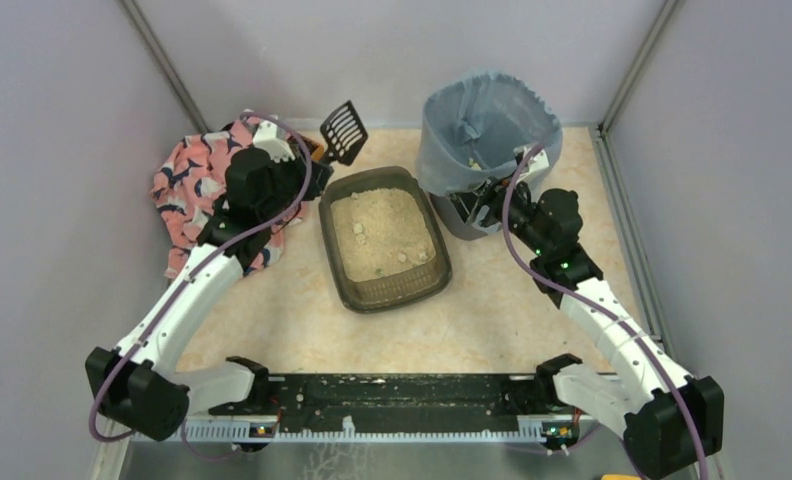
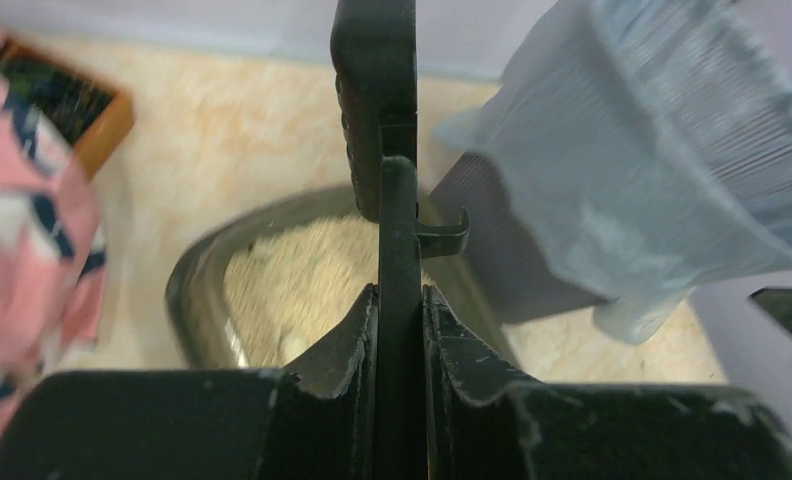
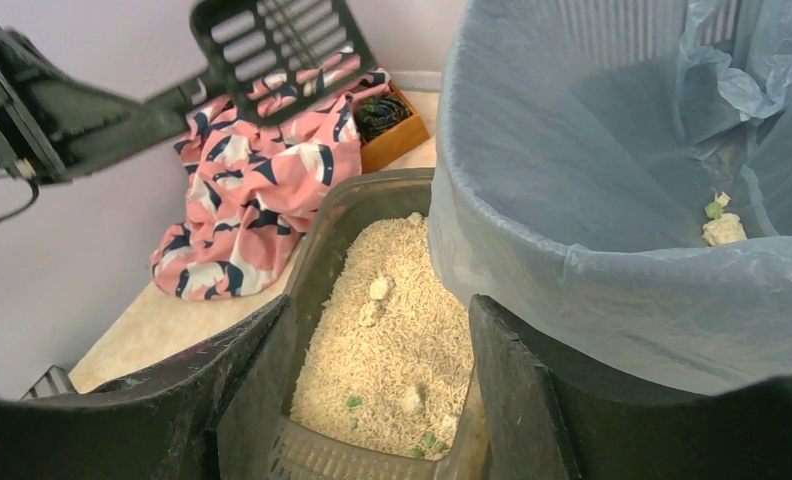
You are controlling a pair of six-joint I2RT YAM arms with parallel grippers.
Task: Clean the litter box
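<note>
The litter box is a dark tray of beige granules at the middle of the floor, with pale clumps and green bits in it. My left gripper is shut on the handle of the black slotted scoop, held in the air past the box's far left corner. In the left wrist view the handle runs between the closed fingers. My right gripper is open and held high between the box and the bin. Its fingers frame the box's near end.
The round bin with a blue-grey liner stands right of the box and holds a clump. A pink patterned cloth and a small wooden box lie at the far left. Purple walls close in three sides.
</note>
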